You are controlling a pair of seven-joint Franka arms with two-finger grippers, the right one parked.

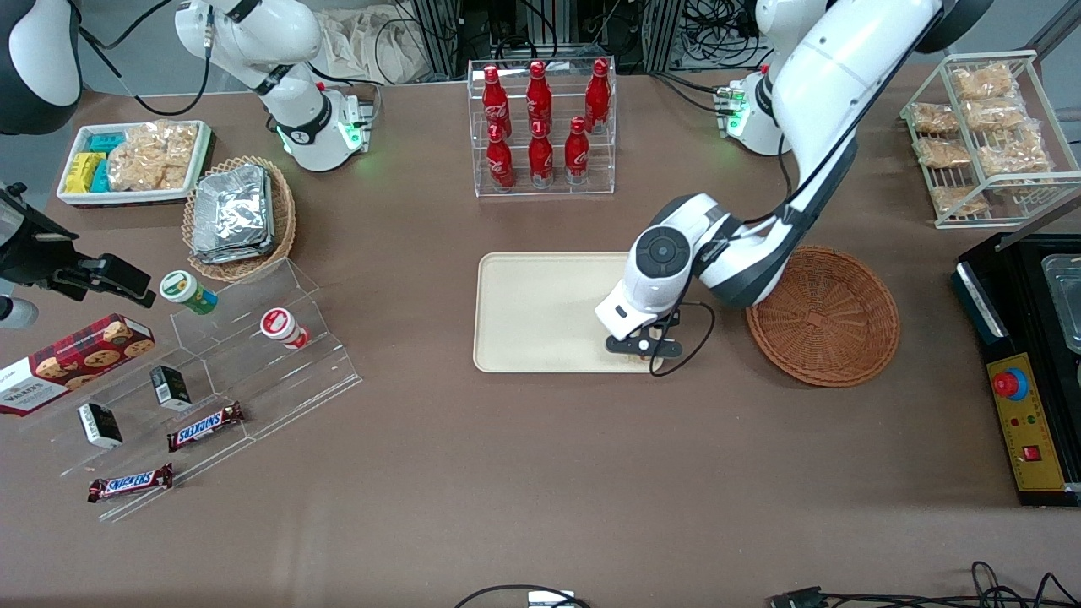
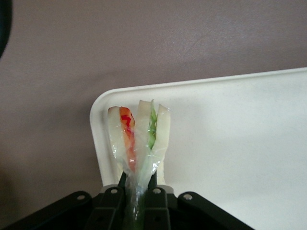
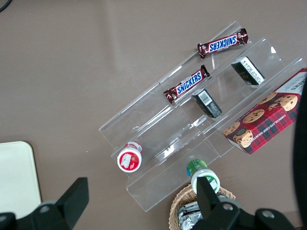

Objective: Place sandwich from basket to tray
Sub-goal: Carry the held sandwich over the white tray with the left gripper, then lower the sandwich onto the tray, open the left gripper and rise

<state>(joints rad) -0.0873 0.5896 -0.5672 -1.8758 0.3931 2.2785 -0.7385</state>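
Observation:
My left gripper (image 2: 137, 184) is shut on the clear wrap of the sandwich (image 2: 139, 136), a wedge of pale bread with red and green filling. The sandwich stands over a rounded corner of the cream tray (image 2: 230, 143), low above or touching it. In the front view the gripper (image 1: 639, 346) hangs over the tray (image 1: 532, 312) at its corner nearest the camera, on the side next to the reddish-brown wicker basket (image 1: 823, 317). The hand hides the sandwich in that view. Nothing shows in the basket.
A clear rack of red bottles (image 1: 540, 127) stands farther from the camera than the tray. A black control box (image 1: 1026, 371) and a wire rack of snacks (image 1: 984, 135) lie toward the working arm's end. An acrylic stand (image 1: 245, 355) and a tan basket of foil packets (image 1: 236, 215) lie toward the parked arm's end.

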